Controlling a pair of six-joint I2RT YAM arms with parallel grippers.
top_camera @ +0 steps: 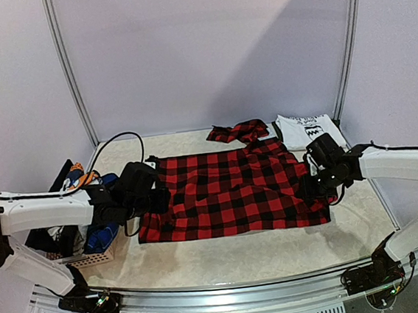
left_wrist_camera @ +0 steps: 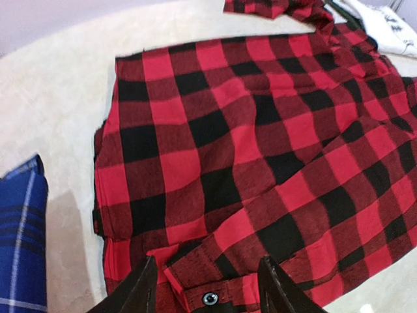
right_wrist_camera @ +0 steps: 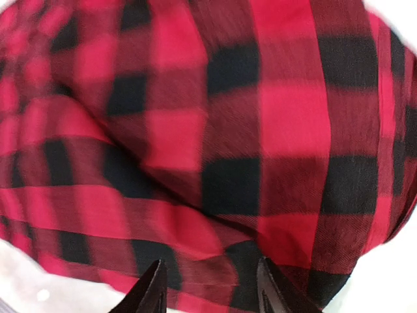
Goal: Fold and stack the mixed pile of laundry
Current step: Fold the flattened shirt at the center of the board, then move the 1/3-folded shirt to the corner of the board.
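Top view, red-black plaid shirt (top_camera: 227,192): spread flat at the middle of the table (top_camera: 204,257), long side running left to right.
Top view, sleeve (top_camera: 238,131): same plaid, bunched just behind the shirt's far edge.
Top view, white T-shirt (top_camera: 306,128): dark print, lying behind the shirt's far right corner.
Top view, basket (top_camera: 93,258): left of the shirt at the table's left edge, with a blue plaid piece (top_camera: 102,237) in it and an orange-patterned piece (top_camera: 77,173) at the back of the heap.
Top view, left gripper (top_camera: 157,198): at the shirt's left edge, low over the cloth.
Top view, right gripper (top_camera: 311,180): at the shirt's right edge, low over the cloth.
Top view, cable (top_camera: 118,139): black loop on the left arm, arching above it.

Left wrist view, left gripper (left_wrist_camera: 207,267): released, jaws parted, nothing pinched.
Left wrist view, red-black plaid shirt (left_wrist_camera: 260,150): fills the picture ahead of the fingers (left_wrist_camera: 140,287); its folded hem with a dark button (left_wrist_camera: 210,298) lies between them.
Left wrist view, blue plaid piece (left_wrist_camera: 23,241): left of the shirt, apart from it.
Left wrist view, white T-shirt (left_wrist_camera: 384,26): beyond the shirt's far corner.

Right wrist view, right gripper (right_wrist_camera: 210,270): released, jaws parted above the cloth.
Right wrist view, red-black plaid shirt (right_wrist_camera: 215,130): blurred, fills nearly the whole picture, rumpled ahead of the fingers (right_wrist_camera: 153,290).
Right wrist view, table (right_wrist_camera: 391,274): pale surface beside the shirt's edge.
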